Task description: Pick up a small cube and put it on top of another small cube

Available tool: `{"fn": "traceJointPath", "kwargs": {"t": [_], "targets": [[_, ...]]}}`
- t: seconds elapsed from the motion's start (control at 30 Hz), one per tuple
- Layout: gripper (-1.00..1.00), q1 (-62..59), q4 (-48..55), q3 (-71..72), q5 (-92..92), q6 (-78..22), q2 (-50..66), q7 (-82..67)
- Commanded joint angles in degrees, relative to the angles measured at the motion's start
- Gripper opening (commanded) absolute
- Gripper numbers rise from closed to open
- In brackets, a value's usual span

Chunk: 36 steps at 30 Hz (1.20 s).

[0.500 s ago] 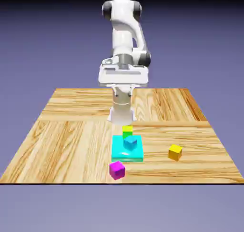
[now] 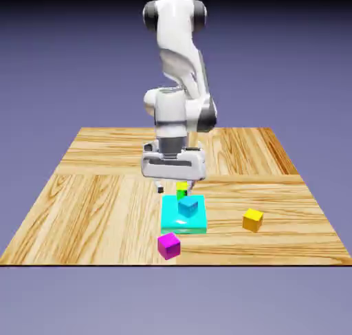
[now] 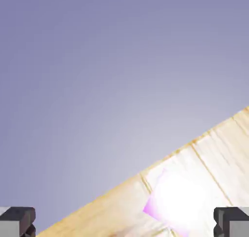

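We record a wooden table [image 2: 96,210] carrying five items. Item one: the small magenta-purple cube [image 2: 168,245], resting on the surface just inside the table's near edge, roughly midway along it, free of any contact with the robot. Item two: a flat cyan block [image 2: 180,221], lying just behind the magenta-purple cube toward the table's middle. Item three: a small blue-teal cube [image 2: 188,206], sitting on top of the cyan block. Item four: a small yellow-green cube [image 2: 182,187], at the cyan block's far side; we cannot tell whether it touches the block. Item five: an orange-yellow cube [image 2: 252,219], on the surface toward the table's right edge in the exterior view, well apart from the magenta-purple cube. We note the gripper [image 2: 174,188] hanging low above the far side of the cyan block, near the yellow-green cube, with its two fingers spread wide and nothing between them. In the hand view we see one grey fingertip [image 3: 17,221] at each lower corner, far apart, with the table's edge running diagonally and the small magenta-purple cube [image 3: 182,202] showing as a bright, washed-out shape between the tips, near the bottom.
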Motion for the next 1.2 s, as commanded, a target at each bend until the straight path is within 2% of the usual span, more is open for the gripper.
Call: {"fn": "traceJointPath", "kwargs": {"t": [0.0,0.27,0.6,0.63,1.0,1.17], "targets": [[0.0,0.44,1.0,-0.54,0.4,-0.89,2.08,2.16],[0.0,3.29,7.57,-4.06,3.05,-6.76,15.73,16.31],[0.0,-17.01,9.45,14.27,-12.24,2.31,26.2,27.22],[-1.0,-17.01,9.45,14.27,-12.24,2.31,26.2,27.22],[-1.0,3.29,7.57,-4.06,3.05,-6.76,15.73,16.31],[-1.0,0.62,2.38,0.61,1.81,-9.78,7.43,6.97]]}}
